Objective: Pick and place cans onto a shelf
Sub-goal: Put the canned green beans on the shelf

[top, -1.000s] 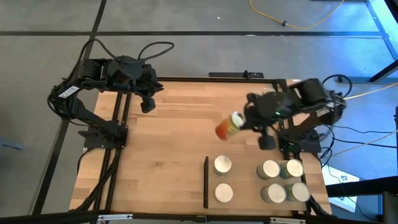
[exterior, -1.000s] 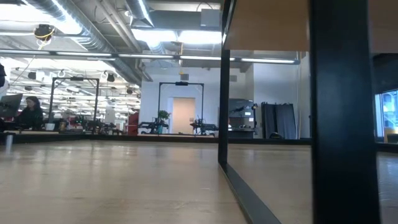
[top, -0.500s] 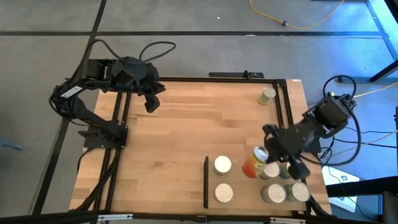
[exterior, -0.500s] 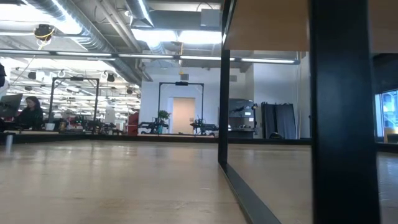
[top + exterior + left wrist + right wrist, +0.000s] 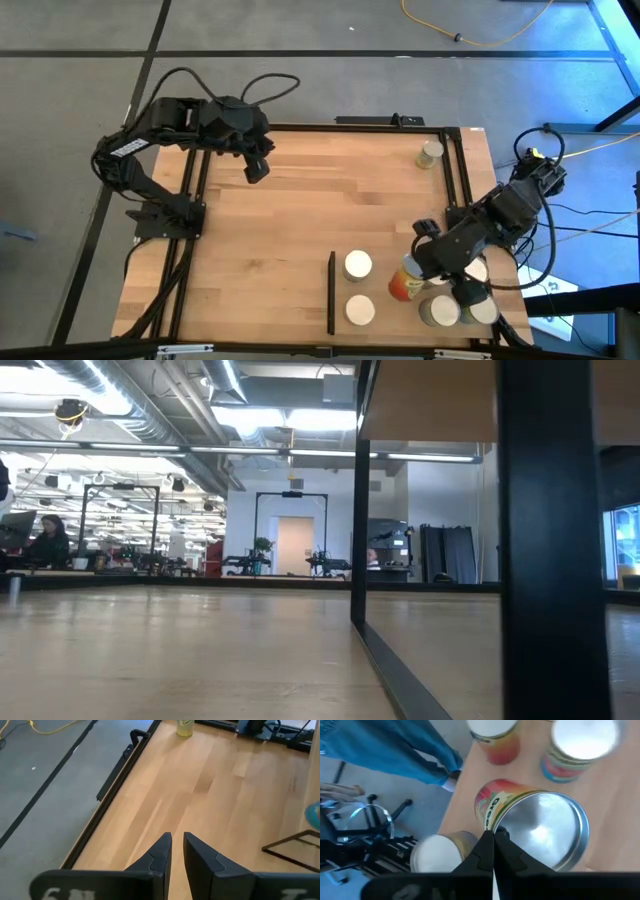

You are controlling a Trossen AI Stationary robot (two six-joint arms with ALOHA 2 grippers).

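Grey floor (image 5: 300, 90), bright ceiling lights (image 5: 270, 420)

can (image 5: 530, 827) label reads "Gree", rest hidden

The tabletop (image 5: 300, 200) is pale plank-patterned wood with a smooth, faintly satin finish. The tilted can (image 5: 540, 827) shows a shiny bare-metal end and a glossy orange-and-green printed label. Both grippers' fingers (image 5: 200, 862) look like matt black plastic.

Clustered cans (image 5: 452, 300) crowd the shelf (image 5: 385, 262); the tabletop (image 5: 290, 230) lies open.
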